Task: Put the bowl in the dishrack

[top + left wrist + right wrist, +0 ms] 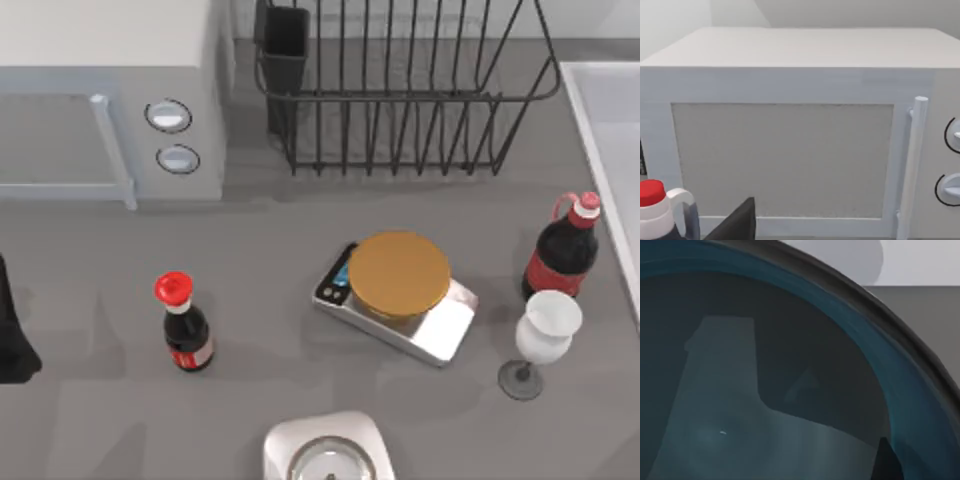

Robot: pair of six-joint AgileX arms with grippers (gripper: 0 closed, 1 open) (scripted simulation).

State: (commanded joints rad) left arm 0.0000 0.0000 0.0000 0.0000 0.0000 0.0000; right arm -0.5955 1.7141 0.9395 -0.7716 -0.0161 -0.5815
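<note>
Your right gripper's hold you cannot tell, bowl (pixel 790 390) right up close to its camera, dishrack (pixel 400 100) behind the orange disc (pixel 398 273).

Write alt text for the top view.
A black wire dishrack stands empty at the back of a grey table, beside a white microwave. In front sit a kitchen scale bearing an orange disc, two cola bottles and a white goblet.

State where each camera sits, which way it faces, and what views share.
Top view: overhead, looking down on dishrack and microwave; left arm at left edge.
Left wrist view: on left arm, facing the microwave door.
Right wrist view: pressed close to the bowl's teal inside.
Shared: the microwave, in top and left wrist views.
</note>
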